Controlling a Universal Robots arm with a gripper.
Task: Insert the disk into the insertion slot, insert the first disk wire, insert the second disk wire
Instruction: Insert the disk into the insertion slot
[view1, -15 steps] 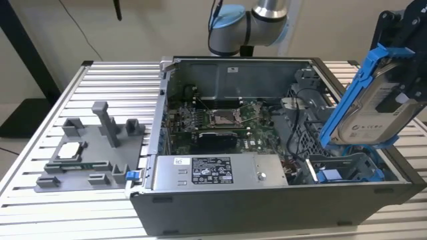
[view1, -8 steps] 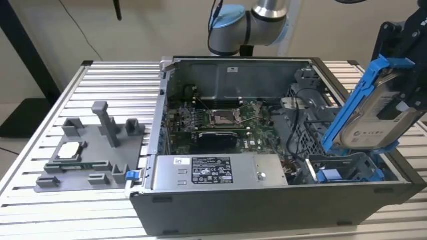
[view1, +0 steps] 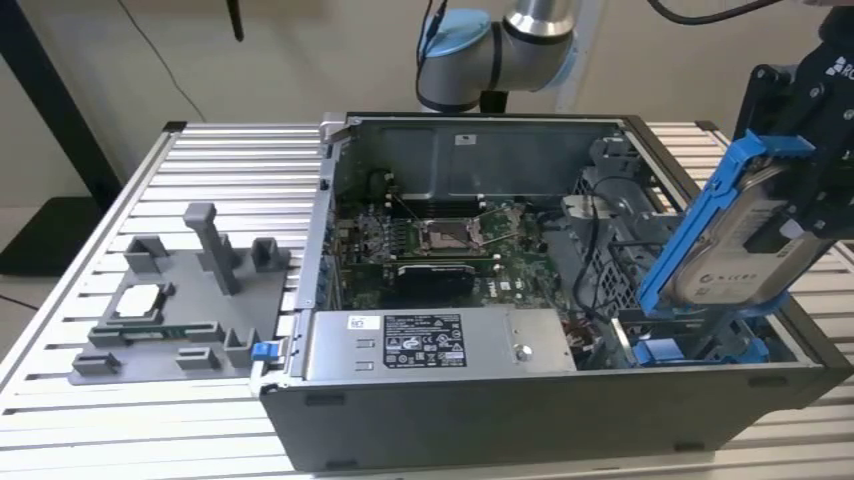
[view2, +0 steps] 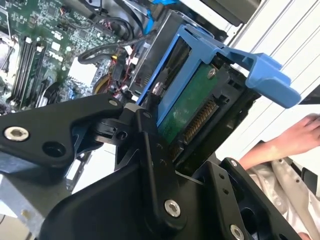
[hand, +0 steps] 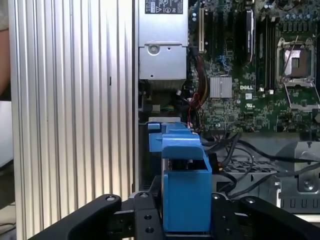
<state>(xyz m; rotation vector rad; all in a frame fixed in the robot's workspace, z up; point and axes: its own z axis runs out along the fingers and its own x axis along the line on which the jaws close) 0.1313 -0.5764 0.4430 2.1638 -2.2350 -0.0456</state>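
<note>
Now: the disk (view1: 727, 262) is held in the air over the case end on the exterior view's right, not seated.
Gripper: gripper (view1: 790, 228) is closed on the disk. In the first wrist view its black fingers (hand: 141, 218) sit either side of the blue carrier (hand: 186, 200), pinching it.
Disk pose: tilted, upper end leaning toward the exterior view's right, labelled face toward the camera, lower end just above the insertion slot (view1: 694, 350).
Disk underside: the second wrist view shows the green circuit board (view2: 187, 102) and the connector row (view2: 200, 120) exposed, with the carrier handle (view2: 262, 72) sticking out past them.
Insertion slot: grey bay with blue tabs in the near case corner on the exterior view's right. Cannot tell whether the carrier's lower edge touches it.
Cables: black cables (hand: 250, 150) lie loose inside the case near the bay.
Case: open computer case (view1: 534, 425) on a slatted table (view1: 227, 150), motherboard (view1: 447, 240) in the middle, power supply (view1: 427, 345) along the near wall.
Tray: grey parts tray (view1: 187, 300) on the table, to the exterior view's left of the case, well apart from the gripper.
Person: a hand (view2: 295, 137) and pale sleeve (view2: 280, 185) beyond the disk in the second wrist view, beside the table slats.
</note>
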